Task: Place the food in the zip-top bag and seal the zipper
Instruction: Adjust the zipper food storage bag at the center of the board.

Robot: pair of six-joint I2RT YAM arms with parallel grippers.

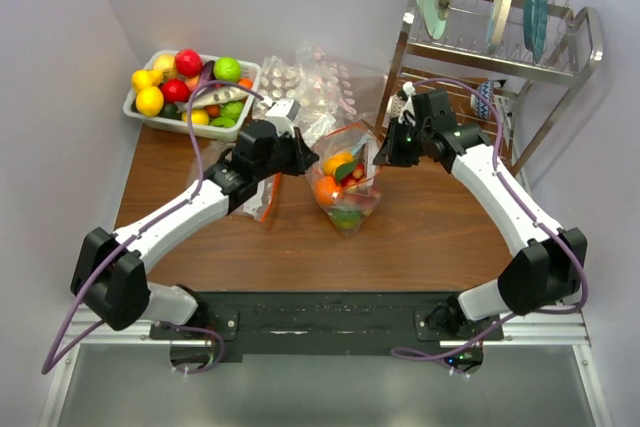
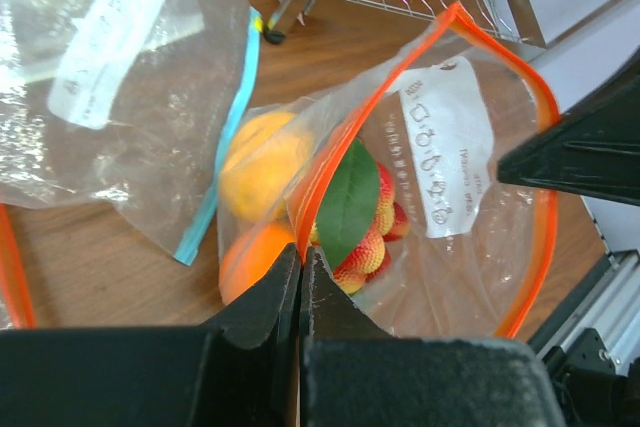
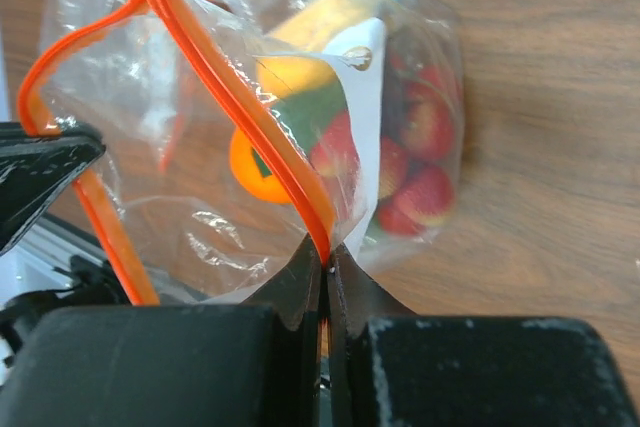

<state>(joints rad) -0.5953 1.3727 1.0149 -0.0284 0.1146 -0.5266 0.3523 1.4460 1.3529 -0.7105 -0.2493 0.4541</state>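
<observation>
1. Both arms are holding the bag [image 2: 450, 247] by its mouth. Your left end effector [image 2: 301, 252] is clenched on one side of the zipper [image 3: 240, 112], and your right end effector [image 3: 322, 252] is clenched on the opposite side.
2. The bag hangs upright between the two arms, and its bottom appears to rest on the table [image 1: 430, 237]. The fruit [image 1: 335, 187] is inside: oranges, a yellow piece and a red cluster with a green leaf [image 2: 348, 202].
3. The mouth gapes in a wide loop, so nothing is sealed yet.
4. If you pull the sides apart too hard, the thin strip could slip out of a pinch. That side would then drop and the fruit could roll out.
5. The leaf sits high, just under the strip. It could get trapped between the two sides of the strip and leave a gap in the seal.
6. If one arm rises more than the other, the two sides will likely meet askew and won't lock.
7. A second bag with a teal strip [image 2: 120, 97] lies just beside this one. A low sweep by the left arm could drag it along.
</observation>
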